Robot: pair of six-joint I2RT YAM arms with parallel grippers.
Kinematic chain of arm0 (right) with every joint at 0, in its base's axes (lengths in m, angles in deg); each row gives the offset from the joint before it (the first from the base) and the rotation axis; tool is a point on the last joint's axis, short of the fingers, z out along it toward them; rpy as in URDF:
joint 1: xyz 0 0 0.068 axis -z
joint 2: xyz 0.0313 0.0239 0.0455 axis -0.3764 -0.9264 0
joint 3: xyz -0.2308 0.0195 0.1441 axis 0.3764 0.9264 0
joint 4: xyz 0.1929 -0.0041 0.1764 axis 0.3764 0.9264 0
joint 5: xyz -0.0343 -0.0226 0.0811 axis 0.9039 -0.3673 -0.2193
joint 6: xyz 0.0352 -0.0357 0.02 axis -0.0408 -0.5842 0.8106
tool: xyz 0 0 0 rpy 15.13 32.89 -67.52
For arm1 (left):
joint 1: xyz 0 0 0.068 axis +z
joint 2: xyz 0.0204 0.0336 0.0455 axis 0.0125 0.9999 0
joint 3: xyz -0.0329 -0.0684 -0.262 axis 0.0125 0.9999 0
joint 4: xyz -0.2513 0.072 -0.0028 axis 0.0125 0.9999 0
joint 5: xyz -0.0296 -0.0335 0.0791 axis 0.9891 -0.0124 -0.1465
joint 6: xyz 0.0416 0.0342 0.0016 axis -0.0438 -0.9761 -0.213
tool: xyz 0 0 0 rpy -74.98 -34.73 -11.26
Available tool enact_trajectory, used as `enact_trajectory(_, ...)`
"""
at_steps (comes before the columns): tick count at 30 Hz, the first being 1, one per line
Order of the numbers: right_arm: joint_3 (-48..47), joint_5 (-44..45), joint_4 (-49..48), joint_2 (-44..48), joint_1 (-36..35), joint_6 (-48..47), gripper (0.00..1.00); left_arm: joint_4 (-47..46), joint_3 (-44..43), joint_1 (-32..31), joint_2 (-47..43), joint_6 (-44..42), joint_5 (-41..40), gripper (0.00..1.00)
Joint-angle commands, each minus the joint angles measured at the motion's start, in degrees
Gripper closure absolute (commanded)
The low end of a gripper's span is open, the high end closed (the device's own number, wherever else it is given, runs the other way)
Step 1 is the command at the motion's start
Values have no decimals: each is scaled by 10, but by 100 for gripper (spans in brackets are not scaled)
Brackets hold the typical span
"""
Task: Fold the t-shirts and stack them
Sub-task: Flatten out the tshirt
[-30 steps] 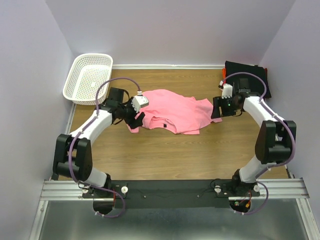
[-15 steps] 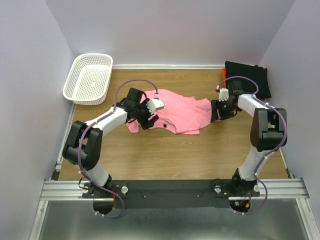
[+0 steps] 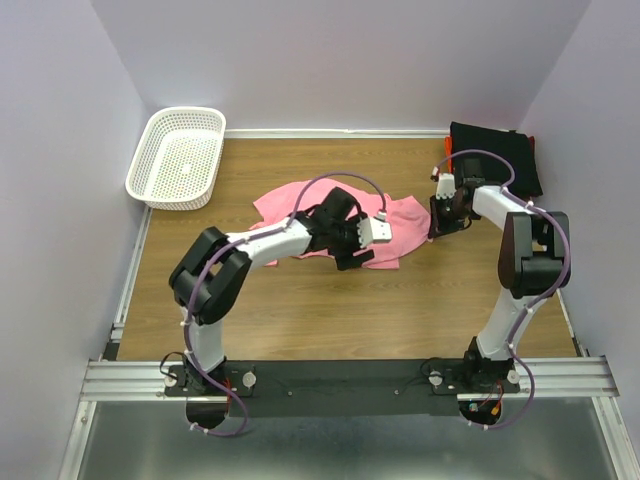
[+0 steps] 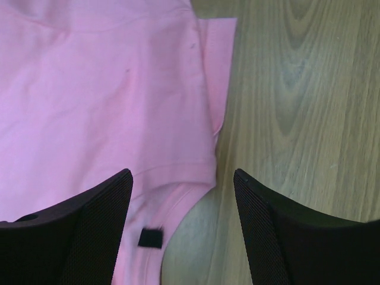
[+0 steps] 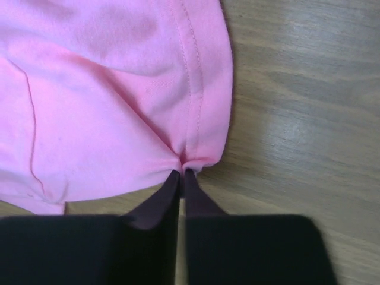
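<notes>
Looks like the flattening step: right gripper [image 5: 181,172] pinches the hem of the pink t-shirt [image 5: 107,89], left gripper [image 4: 183,178] hangs open over its edge and probably needs to grab next.

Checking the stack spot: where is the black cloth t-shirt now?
Top external view: the black cloth t-shirt lies in the wooden table's far right corner, behind the right gripper.
</notes>
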Motion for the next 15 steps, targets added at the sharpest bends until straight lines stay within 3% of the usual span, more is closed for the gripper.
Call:
enact_trajectory(1, 2, -12, -4, 7, -5, 13, 99, -11, -21, -18, 37, 5, -25, 26)
enact_trajectory(4, 2, -16, -3, 28, -5, 18, 99, -12, -23, -19, 56, 3, -37, 37)
enact_trajectory(8, 6, -37, -2, 71, -5, 20, 99, 2, -13, -18, 38, -10, -38, 76)
enact_trajectory(12, 1, -91, -3, 130, -6, 21, 100, 14, 11, -18, -28, -9, -8, 100)
enact_trajectory(15, -7, -160, -1, 161, -5, 25, 100, 21, 38, -4, -81, -2, 6, 100)
